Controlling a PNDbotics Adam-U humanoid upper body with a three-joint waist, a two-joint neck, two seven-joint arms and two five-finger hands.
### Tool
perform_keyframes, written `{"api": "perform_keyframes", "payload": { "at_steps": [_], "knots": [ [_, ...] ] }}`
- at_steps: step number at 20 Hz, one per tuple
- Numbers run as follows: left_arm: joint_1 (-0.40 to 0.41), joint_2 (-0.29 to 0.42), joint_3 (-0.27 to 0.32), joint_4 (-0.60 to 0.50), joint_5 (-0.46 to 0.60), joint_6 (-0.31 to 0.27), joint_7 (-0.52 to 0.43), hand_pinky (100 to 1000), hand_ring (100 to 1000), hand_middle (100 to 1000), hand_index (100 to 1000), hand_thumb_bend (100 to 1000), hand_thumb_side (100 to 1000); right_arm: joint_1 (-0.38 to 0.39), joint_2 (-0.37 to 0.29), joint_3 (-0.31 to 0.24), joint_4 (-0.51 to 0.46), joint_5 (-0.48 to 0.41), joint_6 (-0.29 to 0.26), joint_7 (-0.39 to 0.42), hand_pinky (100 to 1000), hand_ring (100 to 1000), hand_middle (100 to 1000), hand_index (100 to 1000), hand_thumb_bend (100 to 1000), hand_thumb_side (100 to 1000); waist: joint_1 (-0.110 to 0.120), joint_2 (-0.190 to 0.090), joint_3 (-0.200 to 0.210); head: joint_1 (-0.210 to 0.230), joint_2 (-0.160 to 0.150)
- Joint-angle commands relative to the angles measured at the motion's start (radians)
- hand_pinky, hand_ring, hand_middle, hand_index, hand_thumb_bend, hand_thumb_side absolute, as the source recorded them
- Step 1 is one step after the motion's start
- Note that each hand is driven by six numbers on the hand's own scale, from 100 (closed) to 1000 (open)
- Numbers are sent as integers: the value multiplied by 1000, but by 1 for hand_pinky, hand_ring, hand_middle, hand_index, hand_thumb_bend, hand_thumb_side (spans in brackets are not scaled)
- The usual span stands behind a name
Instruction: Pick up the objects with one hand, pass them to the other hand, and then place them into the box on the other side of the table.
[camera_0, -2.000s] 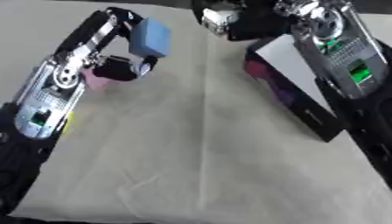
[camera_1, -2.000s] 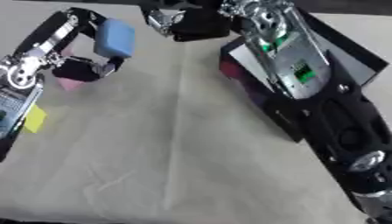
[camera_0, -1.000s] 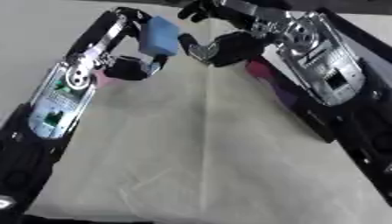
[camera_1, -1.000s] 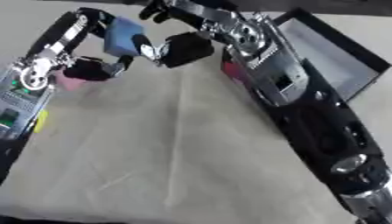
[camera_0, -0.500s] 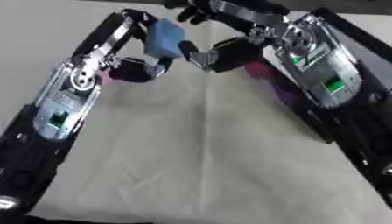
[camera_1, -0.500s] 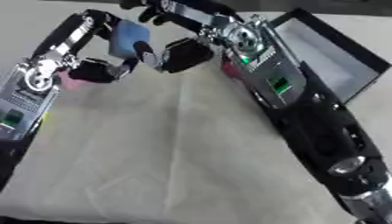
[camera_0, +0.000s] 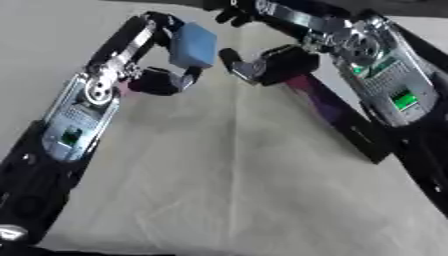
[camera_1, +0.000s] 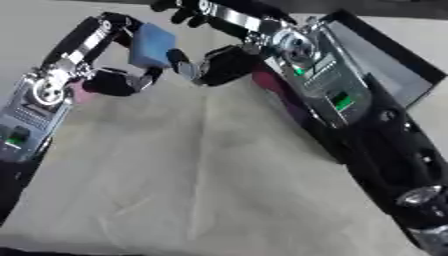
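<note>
Since 2 s ago the right hand (camera_0: 267, 62) has swung in from near the box (camera_1: 385, 65) toward the left hand (camera_0: 162, 80); now the two hands sit close together above the far part of the bench (camera_0: 227, 180). The light blue block (camera_0: 193, 45) is off the bench, held up by the left hand, fingers and thumb curled round it. Right hand just beside the block on its right, fingers partly spread, one fingertip reaching toward the block's edge; contact can't be told, nothing gripped. Black box with pale inside lies open on the right side, partly hidden behind the right arm. Bench covered in creased beige cloth. Small pink thing (camera_1: 81, 92) shows by the left wrist.
</note>
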Motion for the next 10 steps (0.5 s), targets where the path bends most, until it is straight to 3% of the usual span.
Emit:
{"api": "perform_keyframes", "payload": {
  "at_steps": [1, 10],
  "knots": [
    [-21, 1, 6, -21, 1, 6, 4, 743, 563, 597, 542, 100, 100, -16, -14, -7, -20, 17, 0, -10, 899, 909, 962, 940, 100, 279, -10, -28, 1, -2, 3],
    [-26, -13, 0, -24, 11, 13, 5, 735, 558, 591, 539, 100, 100, -15, -5, 7, -3, 67, -3, -3, 897, 902, 942, 922, 100, 310, -11, -27, 3, -5, 4]
  ]
}}
